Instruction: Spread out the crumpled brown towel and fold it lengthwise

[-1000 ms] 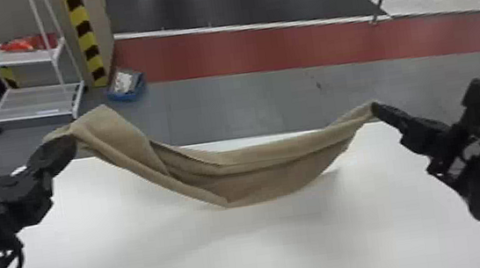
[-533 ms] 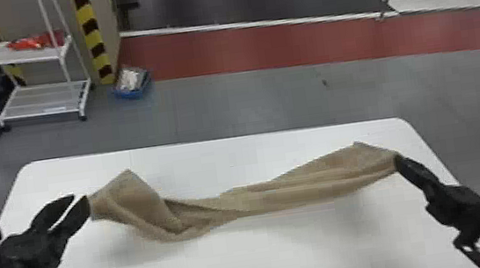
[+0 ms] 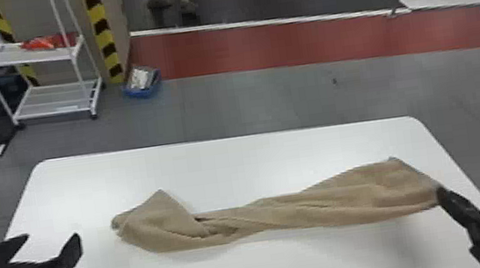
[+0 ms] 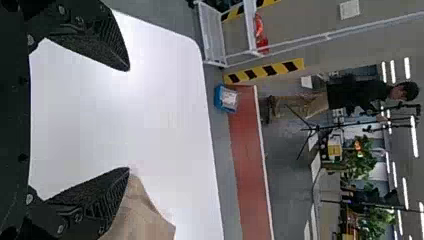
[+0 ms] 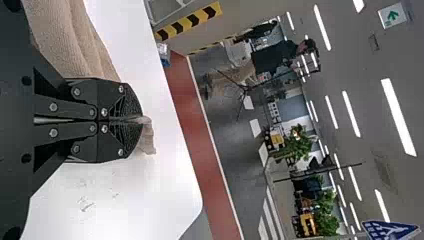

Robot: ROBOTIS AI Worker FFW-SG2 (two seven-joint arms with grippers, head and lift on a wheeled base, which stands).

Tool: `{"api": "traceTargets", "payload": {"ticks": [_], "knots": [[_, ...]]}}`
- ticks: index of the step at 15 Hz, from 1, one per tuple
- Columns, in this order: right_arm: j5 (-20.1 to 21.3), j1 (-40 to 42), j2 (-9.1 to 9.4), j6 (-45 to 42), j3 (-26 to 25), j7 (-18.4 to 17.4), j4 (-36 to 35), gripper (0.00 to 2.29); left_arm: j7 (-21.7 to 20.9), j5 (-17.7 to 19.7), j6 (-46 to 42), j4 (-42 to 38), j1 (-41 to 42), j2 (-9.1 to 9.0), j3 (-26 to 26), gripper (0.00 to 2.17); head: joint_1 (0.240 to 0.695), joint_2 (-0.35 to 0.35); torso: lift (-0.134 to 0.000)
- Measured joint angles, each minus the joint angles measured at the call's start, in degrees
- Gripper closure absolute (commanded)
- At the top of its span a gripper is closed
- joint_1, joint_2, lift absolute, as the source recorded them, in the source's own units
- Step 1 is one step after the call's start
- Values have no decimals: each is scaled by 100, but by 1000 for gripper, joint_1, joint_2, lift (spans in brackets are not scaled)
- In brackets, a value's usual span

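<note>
The brown towel [image 3: 320,209] lay twisted and bunched in a long, creased strip across the white table [image 3: 229,163], its ends wider than its narrow middle.

From here I count one brown towel [image 3: 328,208], one white table [image 3: 255,156], two grippers, left gripper [image 3: 51,237] and right gripper [image 3: 440,192], one two-tier rack [image 3: 54,112], one blue bin [image 3: 143,93] and, far back, probably two leafy plants [image 5: 298,142].

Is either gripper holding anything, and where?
The right gripper holds the brown towel by its right end; the left gripper is open and holds nothing.
</note>
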Motion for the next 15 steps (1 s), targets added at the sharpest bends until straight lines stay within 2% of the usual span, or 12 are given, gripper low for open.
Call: {"api": "traceTargets", "payload": {"ticks": [1, 5, 7, 8, 9, 10, 12, 15], "knots": [[2, 22, 50, -94, 13, 5, 18, 1953, 12, 91, 102, -101, 26, -45, -92, 39, 695, -131, 0], [92, 156, 205, -546, 167, -4, 46, 1953, 270, 173, 170, -39, -327, -376, -878, 46, 695, -213, 0], [95, 226, 218, -702, 214, -5, 37, 1953, 397, 157, 166, 310, -663, -496, -1195, 299, 695, -252, 0], [90, 273, 219, -790, 229, -5, 11, 1953, 425, 146, 198, 561, -849, -535, -1283, 333, 695, -257, 0], [90, 310, 219, -864, 234, -5, -9, 1953, 490, 128, 297, 812, -1021, -551, -1345, 400, 695, -257, 0], [90, 328, 219, -909, 234, -3, -18, 1953, 537, 106, 430, 1011, -1155, -556, -1380, 623, 695, -254, 0], [94, 344, 219, -986, 231, 5, -27, 1953, 554, 84, 740, 1481, -1450, -550, -1407, 633, 695, -242, 0], [98, 401, 219, -1037, 312, 5, -109, 1953, 633, 19, 637, 2166, -1825, -506, -1403, 630, 695, -209, 0]]}}
